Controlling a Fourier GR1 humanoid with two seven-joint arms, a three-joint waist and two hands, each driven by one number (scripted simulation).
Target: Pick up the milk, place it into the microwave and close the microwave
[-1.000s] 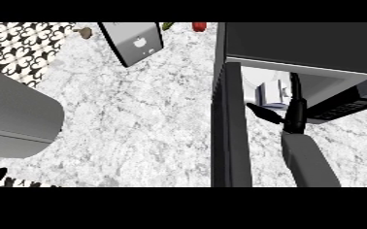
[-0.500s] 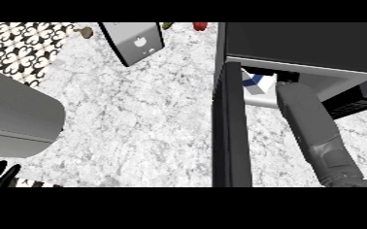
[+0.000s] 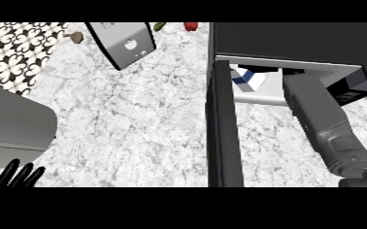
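Note:
The milk carton (image 3: 249,79), white with a blue patch, stands inside the microwave (image 3: 287,39) near the left of its opening. The microwave's door (image 3: 221,126) is swung open and shows edge-on, running toward me. My right forearm (image 3: 315,111) reaches into the opening just right of the carton. The microwave's black top hides my right hand, so I cannot see whether it touches the carton. Only the fingertips of my left hand (image 3: 20,173) show, resting open at the lower left edge.
A grey toaster-like box (image 3: 123,43) stands at the back of the marble counter (image 3: 129,121). Small vegetables (image 3: 190,26) lie near the back of the counter. A grey rounded appliance (image 3: 25,121) sits at the left edge.
My right arm has pushed farther into the microwave and its hand, seen with spread fingers a second ago, has gone out of sight. The milk carton still shows inside.

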